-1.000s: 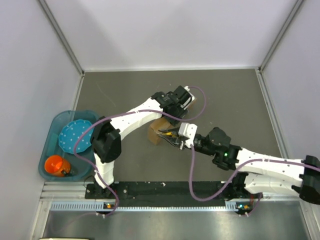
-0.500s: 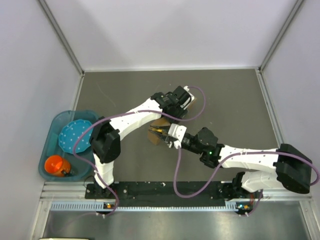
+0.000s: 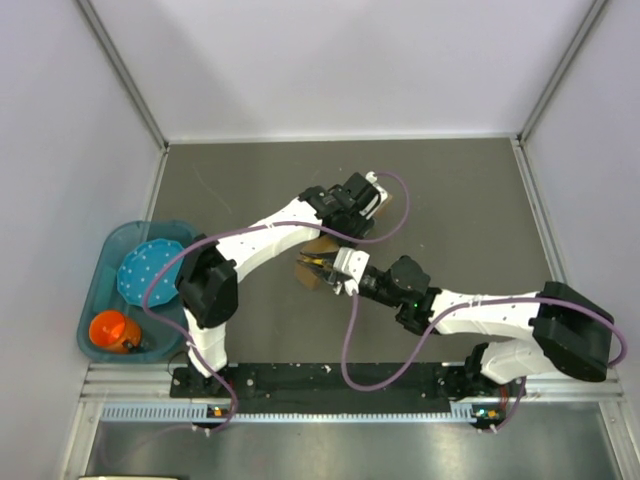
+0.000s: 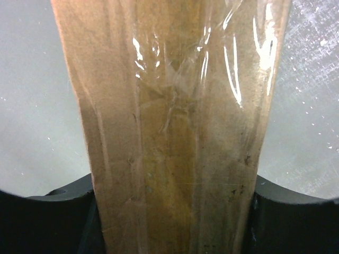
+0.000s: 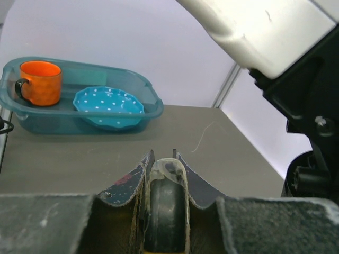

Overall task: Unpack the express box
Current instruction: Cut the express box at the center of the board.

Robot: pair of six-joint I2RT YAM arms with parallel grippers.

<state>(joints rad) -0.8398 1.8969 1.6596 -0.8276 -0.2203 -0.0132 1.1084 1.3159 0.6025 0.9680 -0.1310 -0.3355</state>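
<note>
right gripper, clenched on the yellow knife, has swung in; the express box, grasped upright by the left gripper, sits just ahead, so cutting looks next.

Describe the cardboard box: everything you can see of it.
The box is plain brown cardboard, with shiny, wrinkled clear tape along its face. It sits mid-table, mostly hidden under the arms in the top view. The left gripper clamps it, one dark finger against each side. The right gripper, holding a yellow knife, is at its near end; contact can't be confirmed.
</note>
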